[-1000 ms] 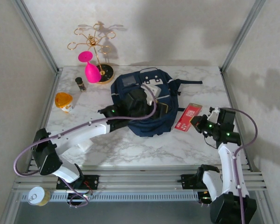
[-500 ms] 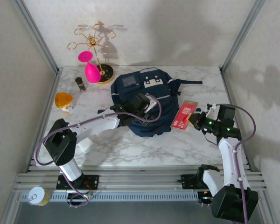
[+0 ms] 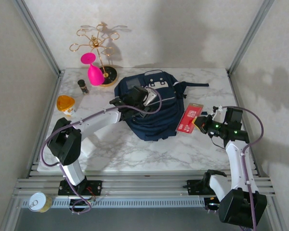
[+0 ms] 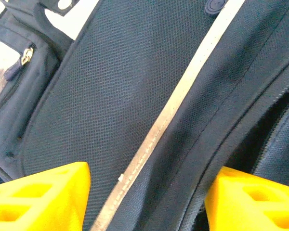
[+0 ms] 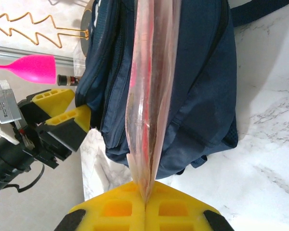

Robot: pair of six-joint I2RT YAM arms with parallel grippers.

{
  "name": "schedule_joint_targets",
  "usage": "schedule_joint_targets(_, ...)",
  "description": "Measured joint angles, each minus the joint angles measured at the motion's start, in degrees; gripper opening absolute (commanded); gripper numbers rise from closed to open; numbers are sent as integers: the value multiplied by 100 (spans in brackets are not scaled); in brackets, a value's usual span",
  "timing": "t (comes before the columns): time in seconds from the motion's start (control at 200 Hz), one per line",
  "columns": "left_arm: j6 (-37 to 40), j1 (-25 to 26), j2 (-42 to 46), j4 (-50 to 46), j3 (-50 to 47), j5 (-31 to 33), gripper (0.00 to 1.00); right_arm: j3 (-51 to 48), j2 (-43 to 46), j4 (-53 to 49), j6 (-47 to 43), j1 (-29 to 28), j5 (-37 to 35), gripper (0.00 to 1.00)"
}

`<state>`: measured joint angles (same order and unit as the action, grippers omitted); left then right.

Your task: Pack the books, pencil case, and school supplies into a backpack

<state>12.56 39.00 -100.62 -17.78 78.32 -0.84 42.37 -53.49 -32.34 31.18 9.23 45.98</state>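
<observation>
Packing under way: my right end effector (image 5: pixel 144 195) pinches the red supplies packet (image 5: pixel 151 96) just right of the backpack (image 3: pixel 154 120) at centre frame; my left end effector (image 4: pixel 149 180) hangs spread over it. Possibly the books and pencil case are inside already; the packet remains.

Right of backpack (image 3: pixel 160 121), packet (image 3: pixel 189 118); behind-left, stand (image 3: pixel 109 75).

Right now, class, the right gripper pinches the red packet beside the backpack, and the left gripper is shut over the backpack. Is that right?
Not quite. The left gripper is open: the left wrist view shows its yellow fingers wide apart over the backpack. The right gripper does pinch the red packet beside it.
</observation>
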Motion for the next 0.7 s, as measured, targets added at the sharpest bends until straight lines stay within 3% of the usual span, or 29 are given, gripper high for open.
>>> schedule_joint_targets(0.145,-138,-85,-7,55,26,-306,19,76,-52,66,39,-2,232,0)
schedule_joint_targets(0.3,-505,-76,-90,214,146,-533,0,74,-57,358,428,-221,402,0)
schedule_joint_targets(0.541,-1403,162,-337,107,796,-535,0,-317,-164,1773,1803,-975,450,1)
schedule_joint_targets(0.701,-2153,629,-385,96,1106,-262,0,-470,-758,2769,2653,-1373,-96,2)
